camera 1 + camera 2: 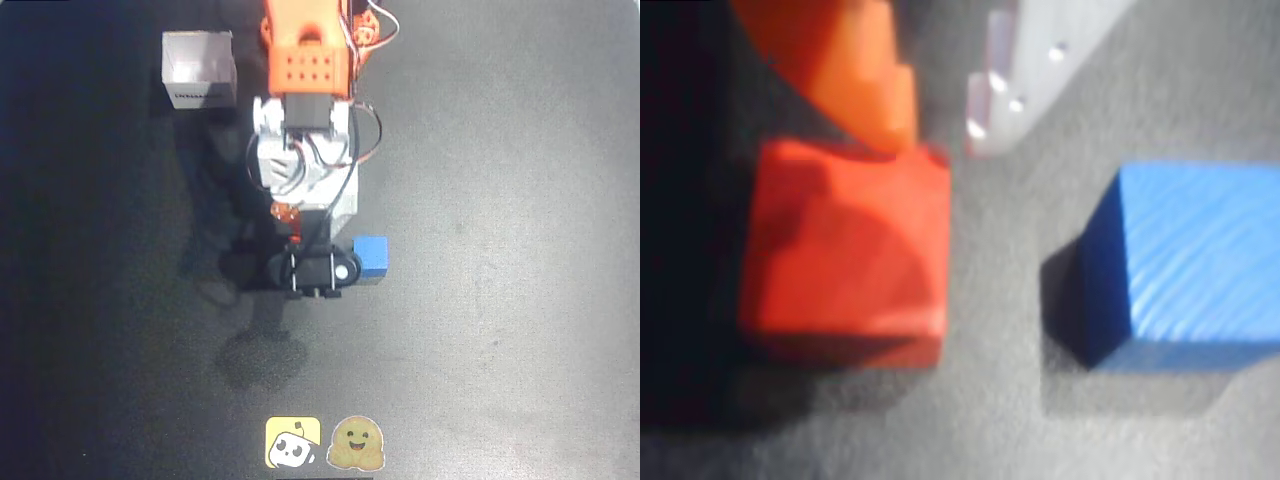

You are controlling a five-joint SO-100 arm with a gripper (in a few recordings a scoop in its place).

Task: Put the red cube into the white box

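In the wrist view the red cube (845,250) lies on the dark table, with the tip of my orange finger (855,70) right at its upper edge. The pale second finger (1025,70) stands to the right of it. My gripper (935,145) is open by a narrow gap and the cube is not between the fingers. In the overhead view a sliver of the red cube (285,212) shows under the arm's wrist. The white box (198,68) stands at the upper left, well away from the arm.
A blue cube (371,255) sits just right of the wrist, and the same blue cube (1190,265) lies right of the red one in the wrist view. Two stickers (325,442) lie at the bottom edge. The dark table (520,300) stretches to both sides.
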